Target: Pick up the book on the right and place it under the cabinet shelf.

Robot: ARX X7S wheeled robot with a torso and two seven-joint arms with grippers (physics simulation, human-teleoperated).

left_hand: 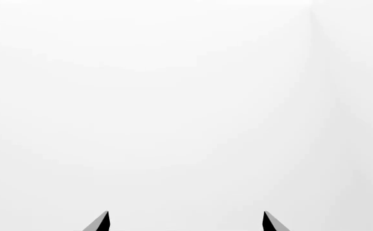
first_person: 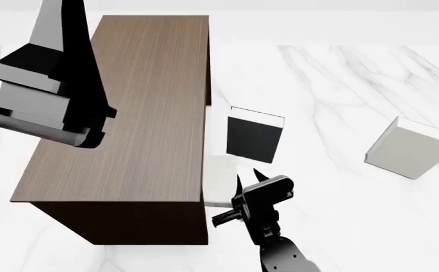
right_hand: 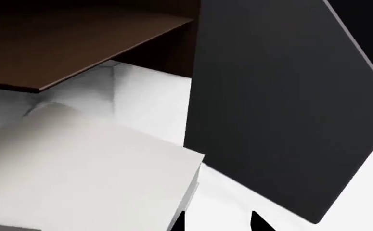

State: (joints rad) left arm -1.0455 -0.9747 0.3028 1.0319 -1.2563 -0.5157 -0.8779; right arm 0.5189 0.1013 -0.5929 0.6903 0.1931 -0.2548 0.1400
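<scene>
Book just beside right claw

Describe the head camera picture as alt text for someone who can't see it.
The right end effector hovers at a white book lying on the marble table against the dark-brown cabinet shelf. A black book stands just behind, and a pale grey book sits far right. The left end effector is raised over the cabinet.

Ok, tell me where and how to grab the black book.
Grip the black book by its top edge, coming down from above. It stands upright on the table with that edge free, so the jaws can likely straddle its thickness.
</scene>
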